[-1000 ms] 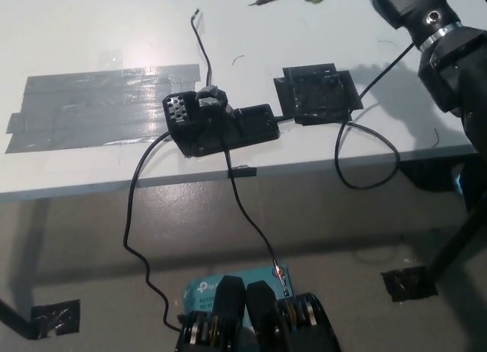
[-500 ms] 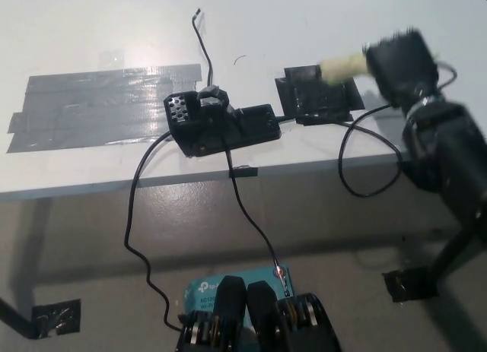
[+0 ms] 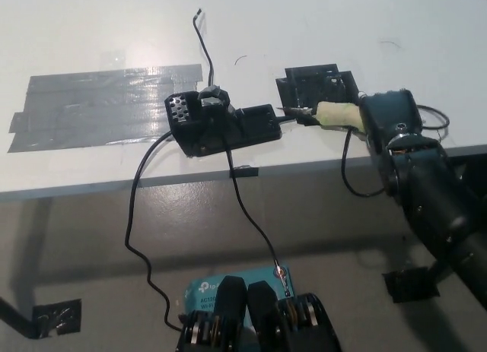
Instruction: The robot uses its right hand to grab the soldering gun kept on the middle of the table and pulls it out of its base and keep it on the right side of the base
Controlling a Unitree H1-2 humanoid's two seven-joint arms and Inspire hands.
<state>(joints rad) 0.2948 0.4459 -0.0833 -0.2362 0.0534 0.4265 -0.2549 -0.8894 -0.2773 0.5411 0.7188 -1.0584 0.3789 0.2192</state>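
Right hand (image 3: pixel 386 118) lowered, releasing soldering gun (image 3: pixel 329 114), tip beside base (image 3: pixel 221 124).

A white table (image 3: pixel 91 33) patched with grey tape (image 3: pixel 99 105) stands over grey floor (image 3: pixel 76 238).

teal box (image 3: pixel 204 290) | white print, possibly a logo | unreadable

The black right arm reaches in from the lower right, its right hand (image 3: pixel 388 120) low over the table edge, fingers open around a pale handle.
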